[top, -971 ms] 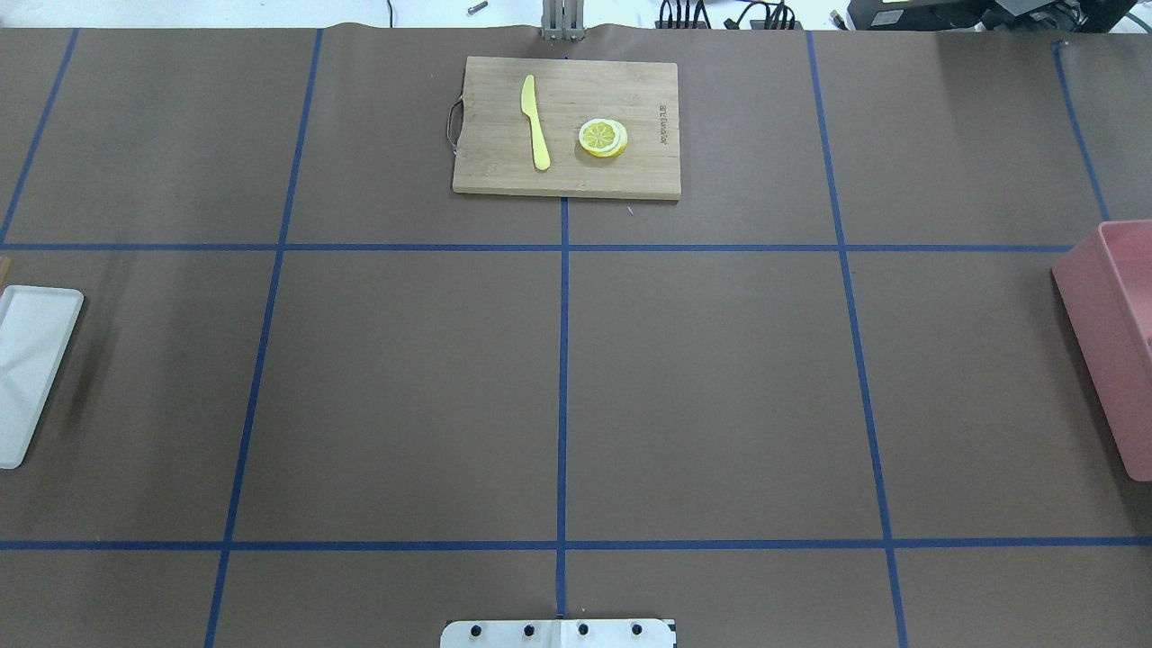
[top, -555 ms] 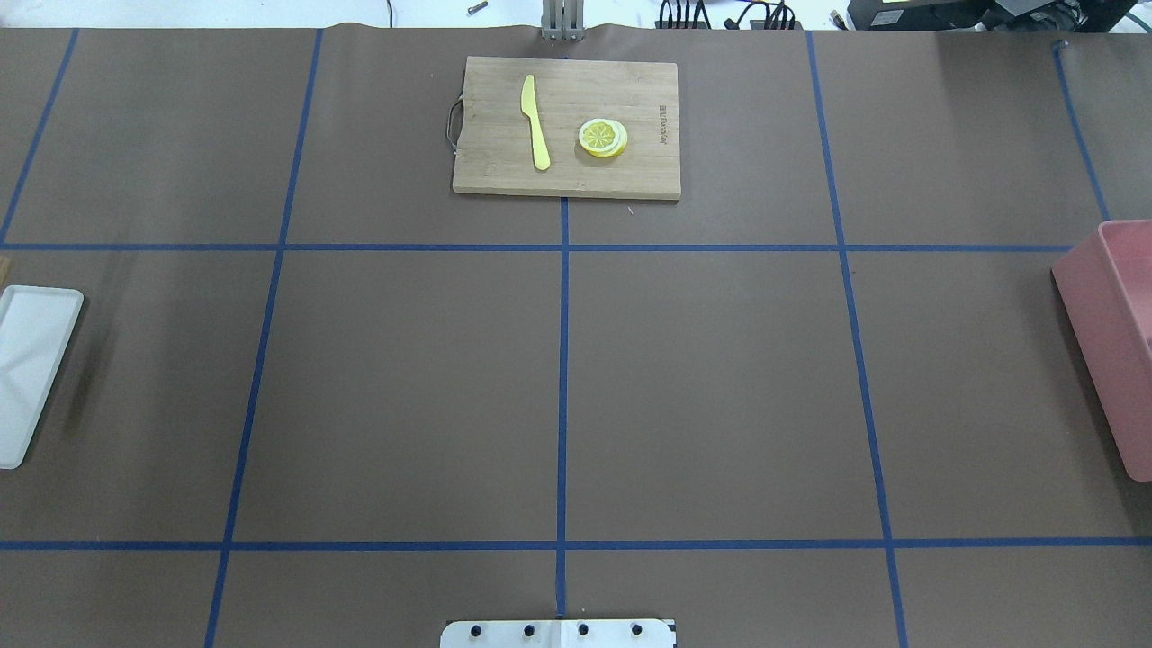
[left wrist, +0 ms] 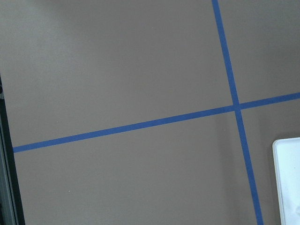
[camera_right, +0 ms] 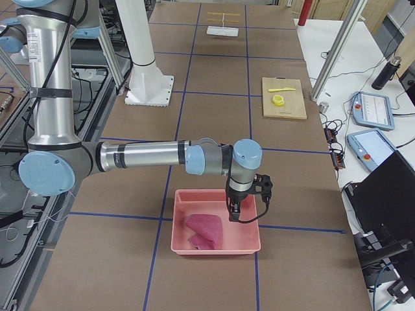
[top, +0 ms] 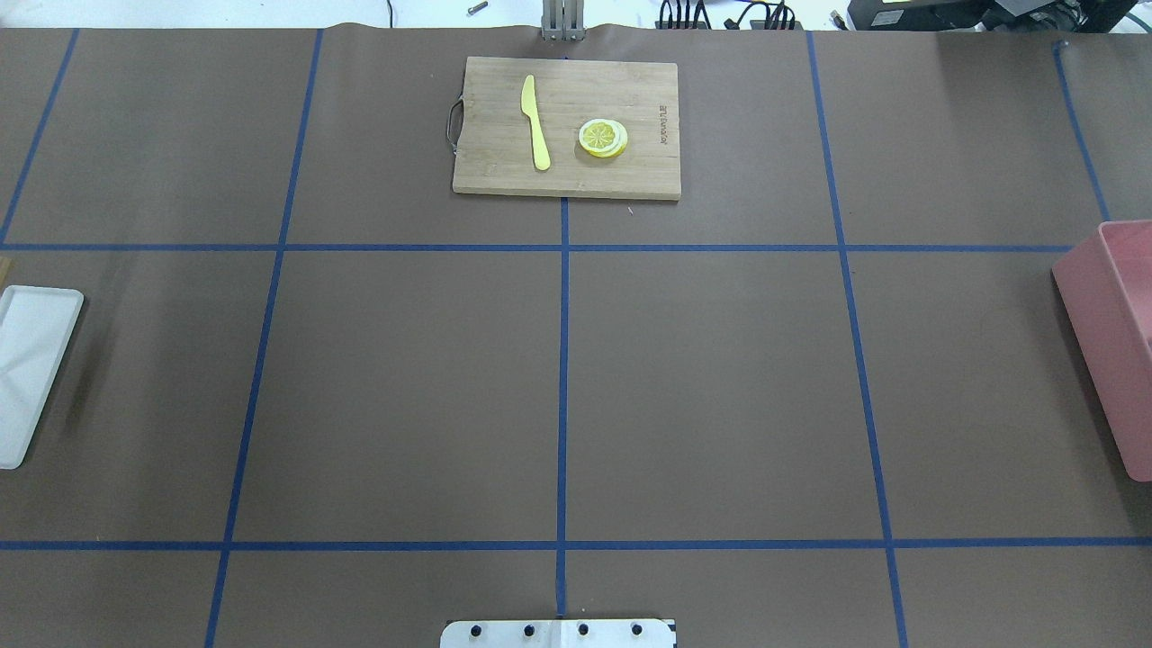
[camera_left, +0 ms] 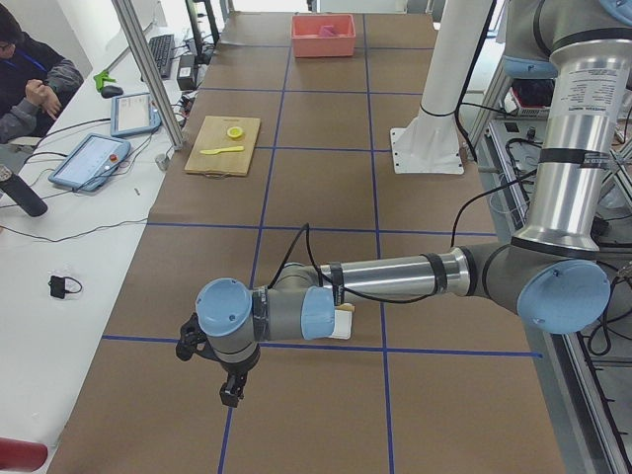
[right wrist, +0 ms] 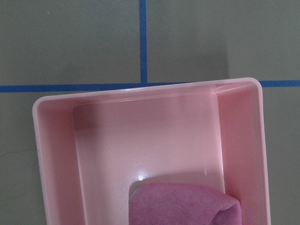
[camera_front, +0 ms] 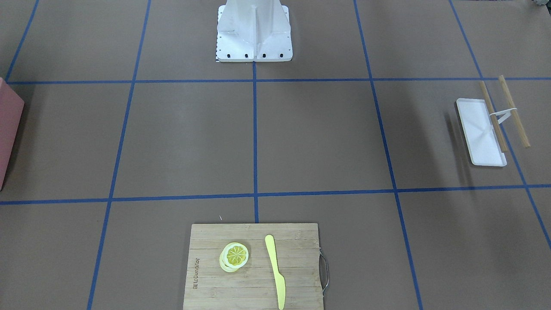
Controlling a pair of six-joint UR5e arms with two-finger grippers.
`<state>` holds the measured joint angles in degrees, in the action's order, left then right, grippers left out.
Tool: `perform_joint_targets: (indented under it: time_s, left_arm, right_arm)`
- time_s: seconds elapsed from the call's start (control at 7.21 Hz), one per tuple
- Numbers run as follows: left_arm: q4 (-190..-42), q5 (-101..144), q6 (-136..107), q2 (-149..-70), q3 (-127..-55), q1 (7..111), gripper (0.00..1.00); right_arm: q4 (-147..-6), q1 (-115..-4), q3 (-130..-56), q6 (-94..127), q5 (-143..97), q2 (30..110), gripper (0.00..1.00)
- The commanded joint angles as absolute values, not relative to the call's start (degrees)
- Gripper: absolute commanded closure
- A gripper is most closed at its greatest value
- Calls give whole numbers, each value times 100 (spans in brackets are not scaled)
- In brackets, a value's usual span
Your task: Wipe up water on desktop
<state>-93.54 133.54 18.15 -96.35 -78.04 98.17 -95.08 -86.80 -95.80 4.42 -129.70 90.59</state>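
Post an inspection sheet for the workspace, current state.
Surface: desktop, brown, blue tape grid; no water seen.
Job's things: pink cloth lying in pink bin.
Clutter: cutting board carrying yellow knife and lemon slices; white tray.
Tools: left tool above the desktop, right tool over the pink bin; open or shut, cannot tell.
Cables: black cable looped at the left wrist.
Surroundings: operator and tablets at the side bench.

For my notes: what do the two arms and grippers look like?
Both match. The left arm and right arm are silver metal tubes with grey joint housings and round light-blue caps. A thin black cable loops near each wrist. The left gripper and right gripper are compact and black, with short jaws.
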Motion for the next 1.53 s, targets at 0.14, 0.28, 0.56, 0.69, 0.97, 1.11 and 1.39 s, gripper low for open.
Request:
perform_joint_targets:
  time_s: [0.14,0.28,0.56,0.69,0.97,1.11,1.39]
  left_arm:
    - [-9334,13359,1802,-9633,-7796,9809,2]
    - [-9395,13359,1802,-9624,-7761,9809,2]
    - [-9413,13351,1819,-9624,-7761,9809,2]
    - [-9404,13351,1802,-9633,-7735,9809,2]
    - [-9369,13351,1784,-9633,-7734,9809,2]
    - [-9378,13342,1775,-9624,-7717,9800,2]
    - [-9396,13359,1784,-9536,-7726,9800,2]
  right_arm:
    - [-8332,-8675,-9572,439,-12938,9472,0]
    - [-8141,-8675,-9571,448,-12946,9492,0]
    - [-8147,-8675,-9571,448,-12946,9492,0]
    - [-8147,-8675,-9580,448,-12946,9483,0]
    - [-8139,-8675,-9580,448,-12946,9448,0]
    - [-8139,-8675,-9606,448,-12946,9440,0]
    - [-8139,-8675,-9615,448,-12955,9431,0]
